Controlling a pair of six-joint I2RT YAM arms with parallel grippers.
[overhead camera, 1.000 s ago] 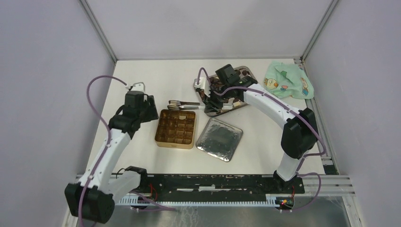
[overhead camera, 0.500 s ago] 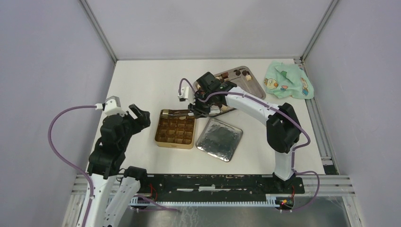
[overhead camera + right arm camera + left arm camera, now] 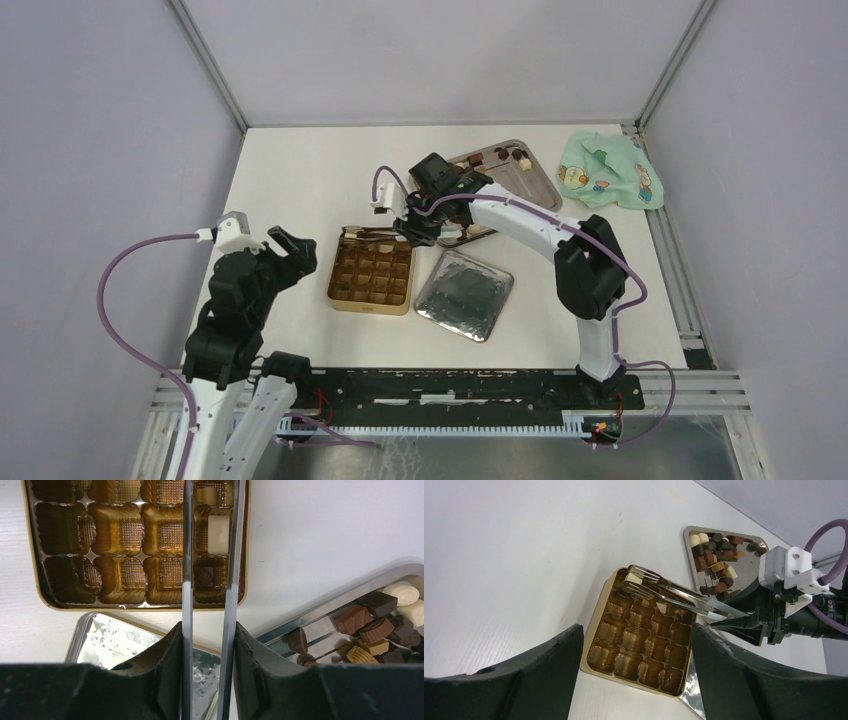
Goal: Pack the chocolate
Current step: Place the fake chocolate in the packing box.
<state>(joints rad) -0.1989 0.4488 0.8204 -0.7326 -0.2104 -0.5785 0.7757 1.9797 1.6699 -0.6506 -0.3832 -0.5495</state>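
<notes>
Right pincer (image 3: 415, 230), clamped on tongs (image 3: 187, 540), aims them left over the tin (image 3: 369, 306), blades straddling a white chocolate (image 3: 218, 534); left pincer (image 3: 292, 243) gapes.

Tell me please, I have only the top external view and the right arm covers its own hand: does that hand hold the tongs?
Observer: Yes. In the right wrist view the right hand is closed on the silver tongs, and their two arms reach out over the gold tin.
Operator: Is some chocolate already in the tin?
Observer: Yes. A cream-white piece lies in a cell along the tin's edge, seen between the two arms, and a dark piece lies in the cell next to it.
Operator: Does the left hand carry something?
Observer: No. The left wrist view shows the left hand open wide and empty.
</notes>
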